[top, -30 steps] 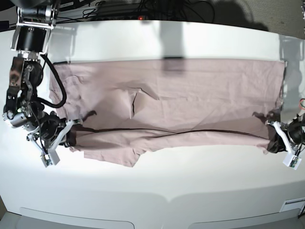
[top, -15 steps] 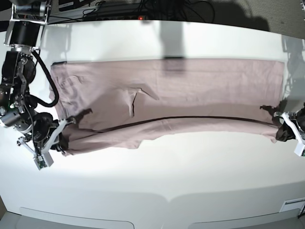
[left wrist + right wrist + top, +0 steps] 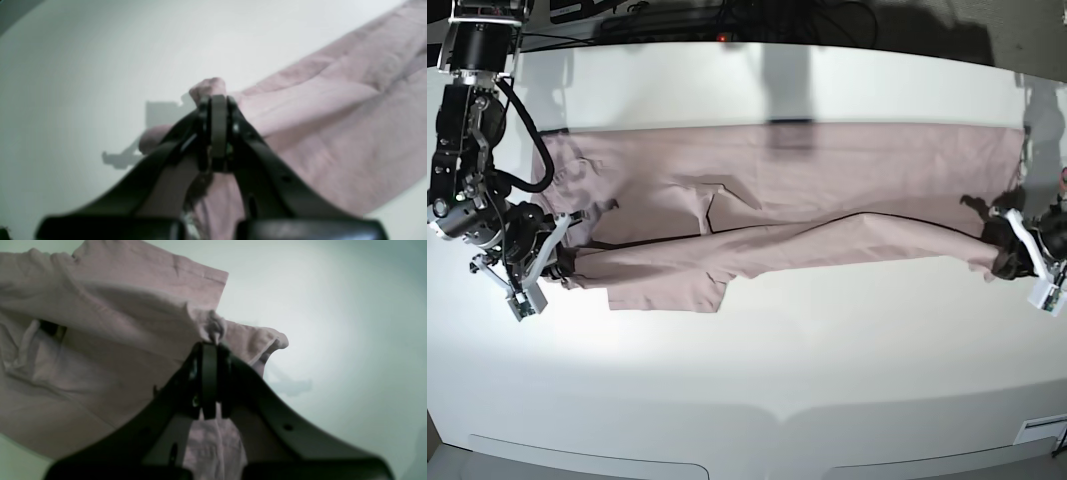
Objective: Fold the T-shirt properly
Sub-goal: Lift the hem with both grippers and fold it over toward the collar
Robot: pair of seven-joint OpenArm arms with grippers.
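Note:
The dusty pink T-shirt (image 3: 827,190) lies stretched wide across the white table (image 3: 757,360), with its near edge lifted and folded over toward the back. At the shirt's right end my left gripper (image 3: 1004,262) is shut on a pinch of the cloth (image 3: 208,87); the wrist view shows its jaws (image 3: 217,101) pressed together on that cloth. At the left end my right gripper (image 3: 563,266) is shut on the shirt's other near corner, and a tuft of fabric (image 3: 213,327) sticks out above its closed tips (image 3: 209,346). A sleeve (image 3: 672,292) hangs down from the held edge.
Black cables and dark equipment (image 3: 717,20) run along the table's back edge. The right arm's black cable (image 3: 532,150) loops over the shirt's left end. Bare white tabletop stretches from the shirt to the front edge (image 3: 777,420).
Both grippers have carried the shirt's near edge toward the back of the table, so the folded strip now lies further over the body. Both stay shut.

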